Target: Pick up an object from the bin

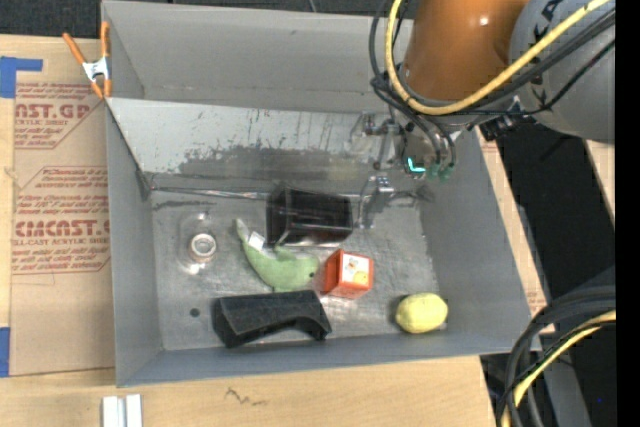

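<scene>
The hand hangs just right of the black cup lying on its side mid-bin; I cannot tell how wide it is. Probably best to straddle 1 cup wall and lift straight.

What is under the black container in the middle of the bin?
The pale tip of the green banana-shaped thing meets the black container at its lower left edge. Whether it goes underneath is hidden by the container.

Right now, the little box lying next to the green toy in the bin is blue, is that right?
Not quite. The little box lying next to the green toy in the bin is orange, not blue. The camera view shows it.
</scene>
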`<state>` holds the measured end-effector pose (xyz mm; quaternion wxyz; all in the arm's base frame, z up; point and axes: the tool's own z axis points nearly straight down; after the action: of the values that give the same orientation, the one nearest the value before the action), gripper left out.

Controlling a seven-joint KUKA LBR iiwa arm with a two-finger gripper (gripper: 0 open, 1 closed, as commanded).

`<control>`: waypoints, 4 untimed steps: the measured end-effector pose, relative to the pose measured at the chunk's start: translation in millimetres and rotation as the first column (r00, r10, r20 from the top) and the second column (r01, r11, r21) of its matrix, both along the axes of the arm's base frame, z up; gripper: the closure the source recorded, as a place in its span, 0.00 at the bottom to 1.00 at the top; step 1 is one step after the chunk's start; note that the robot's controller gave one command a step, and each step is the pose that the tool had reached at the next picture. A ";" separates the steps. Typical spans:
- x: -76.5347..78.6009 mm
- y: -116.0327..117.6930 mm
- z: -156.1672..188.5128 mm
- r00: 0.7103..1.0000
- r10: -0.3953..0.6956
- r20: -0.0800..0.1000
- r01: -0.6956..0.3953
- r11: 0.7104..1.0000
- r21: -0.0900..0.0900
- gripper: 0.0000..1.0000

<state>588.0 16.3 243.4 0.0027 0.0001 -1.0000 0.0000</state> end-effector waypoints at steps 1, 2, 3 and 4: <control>1.4 0.1 4.3 1.000 0.000 0.008 0.000 1.000 0.000 0.00; -8.7 5.3 -22.7 0.988 0.156 0.017 -0.156 0.988 -0.002 0.00; -14.6 10.0 -90.9 0.944 0.328 0.011 -0.328 0.945 -0.001 0.00; -11.9 16.9 -116.9 0.969 0.246 0.014 -0.246 0.969 -0.001 1.00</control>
<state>576.1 33.2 126.5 -0.0041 0.1243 -0.9922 -0.0001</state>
